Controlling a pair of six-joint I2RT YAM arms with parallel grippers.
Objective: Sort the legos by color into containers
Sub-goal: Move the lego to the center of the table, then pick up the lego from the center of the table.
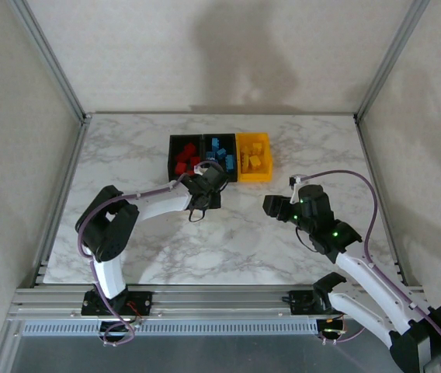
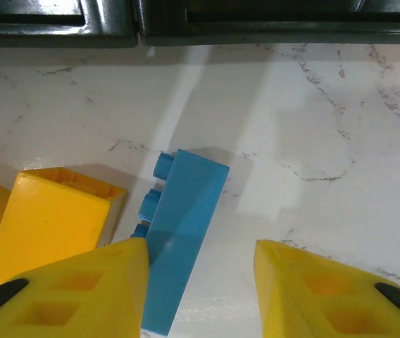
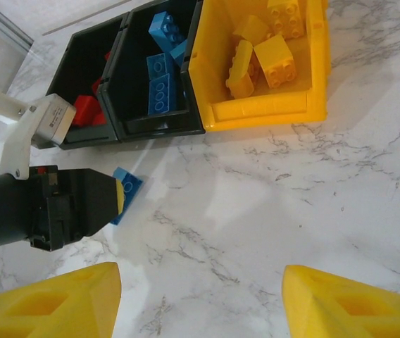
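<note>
A long blue lego (image 2: 184, 225) lies on its side on the marble, studs pointing left, just in front of the containers (image 1: 219, 158). My left gripper (image 2: 200, 246) straddles it with the jaws apart. The left finger (image 2: 94, 289) touches the brick and the right finger (image 2: 313, 289) stands off it. The same blue lego (image 3: 128, 186) shows at the left gripper's tip in the right wrist view. Yellow legos (image 2: 52, 218) lie just left of it. My right gripper (image 3: 201, 273) hangs open over bare marble, right of the left gripper (image 1: 213, 189).
The left black bin (image 3: 87, 67) holds red bricks, the middle black bin (image 3: 133, 120) blue ones, and the yellow bin (image 3: 263, 113) yellow ones. Both black bins' front walls (image 2: 207, 32) stand close ahead of the left gripper. A metal frame rail (image 1: 205, 299) runs along the near table edge.
</note>
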